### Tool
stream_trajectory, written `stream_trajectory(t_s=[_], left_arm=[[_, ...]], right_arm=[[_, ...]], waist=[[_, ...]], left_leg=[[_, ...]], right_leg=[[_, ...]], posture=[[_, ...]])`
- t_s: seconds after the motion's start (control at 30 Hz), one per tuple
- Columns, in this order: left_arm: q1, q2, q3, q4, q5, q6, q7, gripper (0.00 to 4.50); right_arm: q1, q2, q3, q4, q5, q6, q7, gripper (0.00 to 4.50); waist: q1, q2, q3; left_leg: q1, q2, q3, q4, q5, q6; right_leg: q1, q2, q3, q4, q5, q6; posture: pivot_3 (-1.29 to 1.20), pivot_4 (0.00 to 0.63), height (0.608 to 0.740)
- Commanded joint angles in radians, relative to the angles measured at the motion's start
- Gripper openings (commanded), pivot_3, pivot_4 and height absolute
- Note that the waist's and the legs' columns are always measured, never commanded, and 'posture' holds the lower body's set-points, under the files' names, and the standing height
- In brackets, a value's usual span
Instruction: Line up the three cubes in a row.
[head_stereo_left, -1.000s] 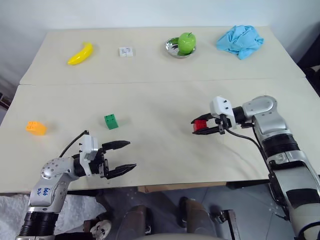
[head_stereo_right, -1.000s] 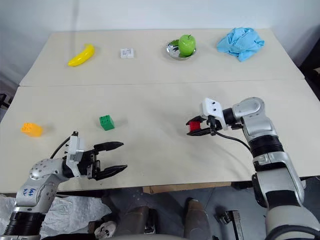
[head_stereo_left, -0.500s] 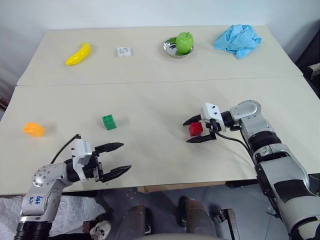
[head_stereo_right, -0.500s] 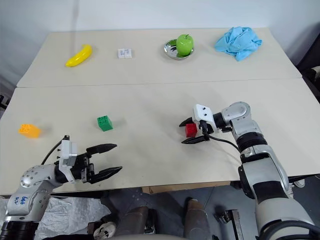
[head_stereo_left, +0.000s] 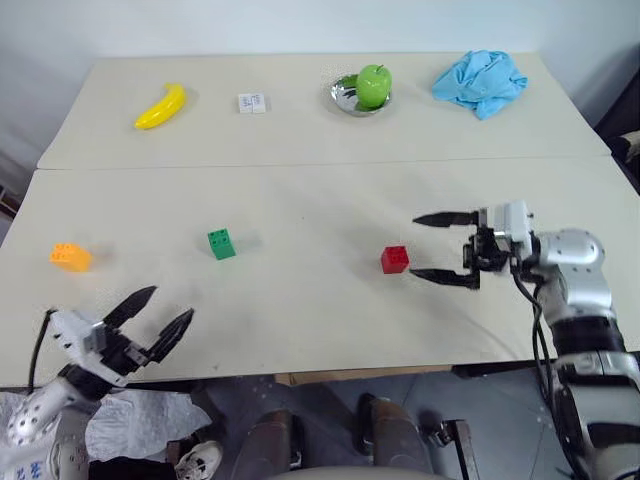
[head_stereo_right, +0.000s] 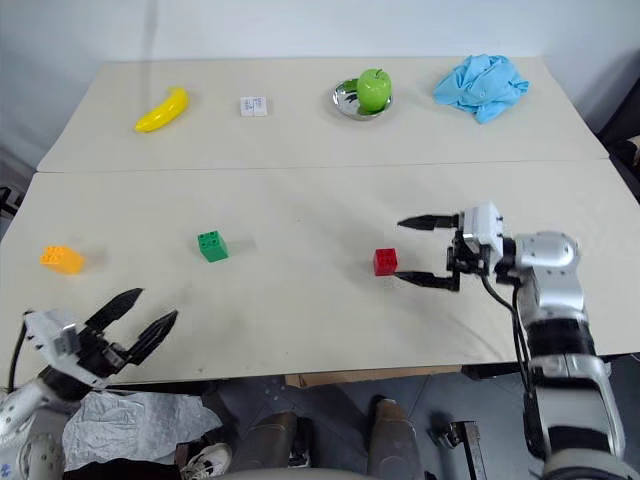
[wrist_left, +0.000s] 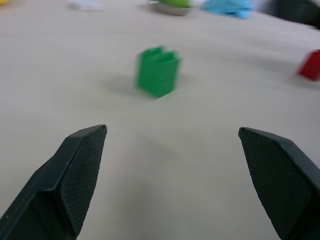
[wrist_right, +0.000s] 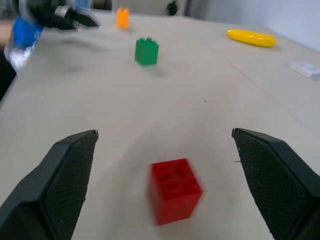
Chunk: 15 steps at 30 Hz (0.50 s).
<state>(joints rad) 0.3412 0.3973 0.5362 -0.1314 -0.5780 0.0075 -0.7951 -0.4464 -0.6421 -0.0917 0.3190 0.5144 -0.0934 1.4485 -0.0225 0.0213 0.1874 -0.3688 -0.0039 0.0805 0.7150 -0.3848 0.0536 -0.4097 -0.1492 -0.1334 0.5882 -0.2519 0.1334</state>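
Glossy studded plastic red brick (head_stereo_left: 394, 259), matt beige table (head_stereo_left: 300, 300), shiny metal bowl (head_stereo_left: 346, 98), crumpled blue cloth (head_stereo_left: 480, 82).

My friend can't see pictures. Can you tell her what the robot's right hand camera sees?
A small red brick sits on a pale table, just ahead of the right gripper, whose two black fingers stand wide open and apart from it. Farther off are a green brick, an orange brick and a yellow banana.

No text, label or number is legible on anything here.
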Motion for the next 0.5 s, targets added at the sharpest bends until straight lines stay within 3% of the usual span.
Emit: stream_trajectory(t_s=[0.03,0.23,0.5], left_arm=[[0.039,-0.035,0.047,0.01,0.015,-0.054,0.056,4.5],[0.034,-0.093,0.022,-0.062,-0.003,-0.045,0.141,4.5],[-0.1,-0.155,-0.13,-0.261,0.086,0.09,0.409,4.5]], right_arm=[[0.14,0.025,-0.07,-0.219,0.072,0.061,-0.118,4.49],[0.358,0.06,-0.113,-0.347,0.041,0.016,-0.223,4.49],[0.355,0.028,-0.111,-0.332,0.028,0.008,-0.215,4.49]], waist=[[0.004,0.0,0.0],[0.025,-0.001,-0.001],[0.023,-0.002,-0.001]], left_leg=[[0.0,0.0,0.0,0.0,0.0,0.0],[0.001,0.0,0.001,0.0,-0.004,-0.006],[0.001,0.0,0.001,0.001,-0.001,0.0]], right_leg=[[0.0,0.0,0.0,0.0,0.0,0.0],[0.0,-0.001,0.002,0.0,0.0,0.0],[0.0,0.0,0.005,0.001,0.001,0.0]], posture=[[0.0,0.15,0.74],[0.0,0.15,0.74],[0.0,0.15,0.74]])
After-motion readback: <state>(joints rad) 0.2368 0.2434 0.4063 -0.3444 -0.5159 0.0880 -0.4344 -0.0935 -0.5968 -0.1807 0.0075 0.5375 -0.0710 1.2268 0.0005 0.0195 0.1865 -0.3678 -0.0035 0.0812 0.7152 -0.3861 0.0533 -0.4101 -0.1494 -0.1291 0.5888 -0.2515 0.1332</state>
